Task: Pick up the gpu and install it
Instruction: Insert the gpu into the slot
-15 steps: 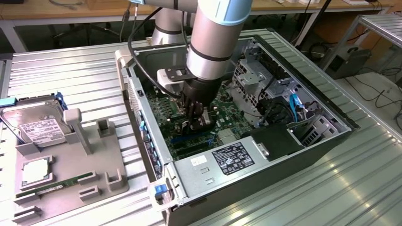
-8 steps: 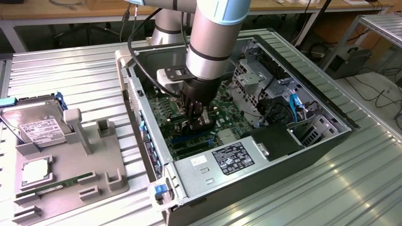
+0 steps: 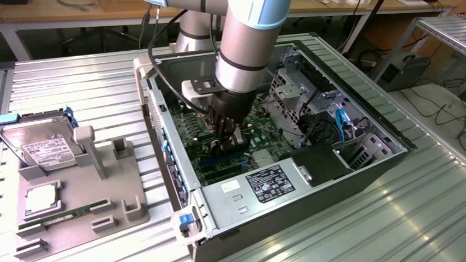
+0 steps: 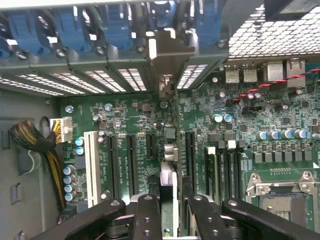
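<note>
Table of ribbed grey metal (image 3: 87,82) bearing an open black computer case (image 3: 331,188). Inside, above the green motherboard (image 4: 130,115), we see the black two-fingered gripper (image 4: 170,215) clenched on the slim green gpu (image 4: 168,150), edge-on between its fingers, long axis parallel to the black expansion slots (image 4: 131,160).

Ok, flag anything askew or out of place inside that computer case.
Nothing stands out. The graphics card stands straight in the tool, parallel to the slots on the green board, its bracket up against the case's rear wall. No loose parts or damage show.
</note>
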`<move>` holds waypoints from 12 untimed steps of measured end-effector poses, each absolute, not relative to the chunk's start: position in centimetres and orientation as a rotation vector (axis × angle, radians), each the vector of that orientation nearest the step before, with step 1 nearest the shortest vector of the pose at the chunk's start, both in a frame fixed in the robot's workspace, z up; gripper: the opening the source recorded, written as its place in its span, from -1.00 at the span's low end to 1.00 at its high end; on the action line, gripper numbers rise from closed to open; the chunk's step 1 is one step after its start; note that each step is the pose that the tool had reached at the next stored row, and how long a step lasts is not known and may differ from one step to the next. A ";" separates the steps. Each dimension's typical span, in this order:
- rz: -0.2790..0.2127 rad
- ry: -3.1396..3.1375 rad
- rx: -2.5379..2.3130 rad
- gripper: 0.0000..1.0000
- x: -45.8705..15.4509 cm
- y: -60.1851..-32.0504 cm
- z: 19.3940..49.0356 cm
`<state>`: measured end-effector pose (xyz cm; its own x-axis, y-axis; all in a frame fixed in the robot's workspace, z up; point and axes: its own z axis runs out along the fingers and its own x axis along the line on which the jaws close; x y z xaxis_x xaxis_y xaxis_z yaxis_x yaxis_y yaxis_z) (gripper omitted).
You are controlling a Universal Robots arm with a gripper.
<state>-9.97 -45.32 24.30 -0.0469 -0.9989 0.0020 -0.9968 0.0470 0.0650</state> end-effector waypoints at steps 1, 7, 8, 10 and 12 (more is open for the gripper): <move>-0.071 -2.239 2.136 -0.47 -10.0 -45.3 24.3; -0.071 -2.239 2.137 -0.47 -10.0 -45.3 24.3; -0.071 -2.239 2.136 -0.47 -10.0 -45.3 24.3; -0.071 -2.239 2.136 -0.47 -10.0 -45.3 24.3; -0.071 -2.239 2.136 -0.47 -10.0 -45.3 24.3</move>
